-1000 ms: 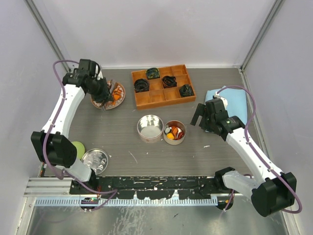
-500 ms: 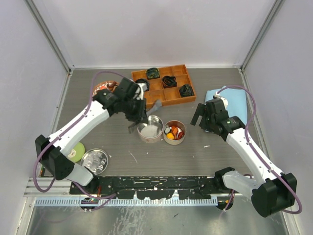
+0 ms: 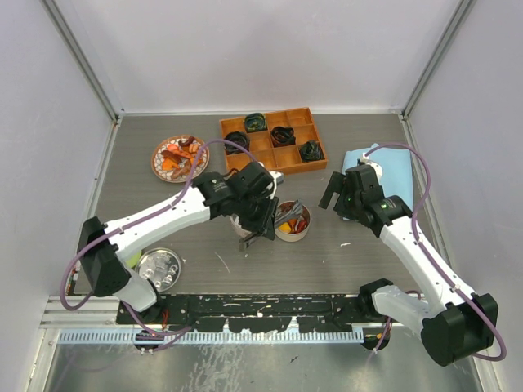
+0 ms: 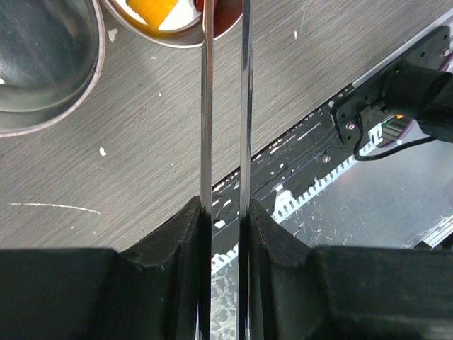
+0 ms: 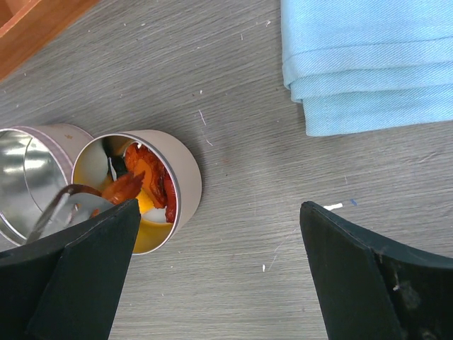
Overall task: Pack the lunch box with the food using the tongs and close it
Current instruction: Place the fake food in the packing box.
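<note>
The table (image 3: 343, 261) is taken in whole by the top camera, set high above and behind the robot and tilted down and forward. The left wrist view is taken very close, along the tongs (image 4: 206, 113) from between the left gripper's fingers (image 4: 170, 241) toward the tabletop. The right wrist view is aimed steeply down from higher, past the right gripper's fingers (image 5: 85, 276). The filled tin (image 5: 185, 185) is shared by all three views, the blue cloth (image 5: 368, 64) by two.

Tongs (image 4: 206, 106) polished metal; tin (image 5: 185, 185) matt metal; cloth (image 5: 368, 64) soft woven fabric; table (image 5: 248, 106) matt woodgrain
</note>
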Available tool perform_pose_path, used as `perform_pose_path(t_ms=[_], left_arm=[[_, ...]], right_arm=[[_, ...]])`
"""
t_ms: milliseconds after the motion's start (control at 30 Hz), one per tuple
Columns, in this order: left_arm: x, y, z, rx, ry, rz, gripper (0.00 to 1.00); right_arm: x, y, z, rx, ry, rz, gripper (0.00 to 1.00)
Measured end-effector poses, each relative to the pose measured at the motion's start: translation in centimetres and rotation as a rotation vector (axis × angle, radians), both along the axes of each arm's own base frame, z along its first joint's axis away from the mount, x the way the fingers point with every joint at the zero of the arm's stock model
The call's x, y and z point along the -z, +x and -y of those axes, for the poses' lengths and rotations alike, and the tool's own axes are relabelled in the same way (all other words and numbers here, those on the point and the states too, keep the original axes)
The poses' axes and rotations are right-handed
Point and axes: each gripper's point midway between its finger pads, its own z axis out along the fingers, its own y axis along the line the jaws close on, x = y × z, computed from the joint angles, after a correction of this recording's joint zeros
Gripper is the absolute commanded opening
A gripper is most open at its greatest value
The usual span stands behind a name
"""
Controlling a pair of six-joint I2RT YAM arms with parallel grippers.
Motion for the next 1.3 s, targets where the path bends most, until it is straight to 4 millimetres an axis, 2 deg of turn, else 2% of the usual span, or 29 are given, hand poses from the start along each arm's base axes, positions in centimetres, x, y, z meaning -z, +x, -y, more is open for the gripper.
perform_pose_path(t_ms=[200,400,533,667,767,967,1100,1300], left_arm=[[1.7,-0.7,0.0,-0.005,0.035,-0.027,0.24],[2.4,-0.6,0.5,-0.018,0.017,-0.031,0.27],[3.0,-0.8,1.2,-0.008,0.013,-0.039,0.35],[3.9,-1.4,0.8,-0.002,0.037,-0.056,0.5],[4.1,-1.5,0.6,0.003,0.045,-0.058,0.5],[3.6,-1.5,0.5,0.007,0.048,-0.052,0.47],[2.3,-1.1,0.5,0.004,0.03,-0.024,0.43],[0.1,-0.3,-0.4,-0.015,0.002,0.032,0.42]], right_arm=[[0.0,0.0,0.0,0.004,0.004,0.0,1.0],[0.0,0.0,-0.1,0.007,0.008,-0.001,1.0],[0.0,0.0,-0.1,0.008,0.008,-0.001,1.0],[0.0,0.0,0.0,0.008,0.007,-0.001,1.0],[0.0,0.0,0.0,0.008,0.007,-0.001,1.0],[0.0,0.0,-0.1,0.007,0.008,-0.001,1.0],[0.0,0.0,-0.1,0.007,0.008,-0.001,1.0],[0.0,0.0,-0.1,0.007,0.009,-0.001,1.0]])
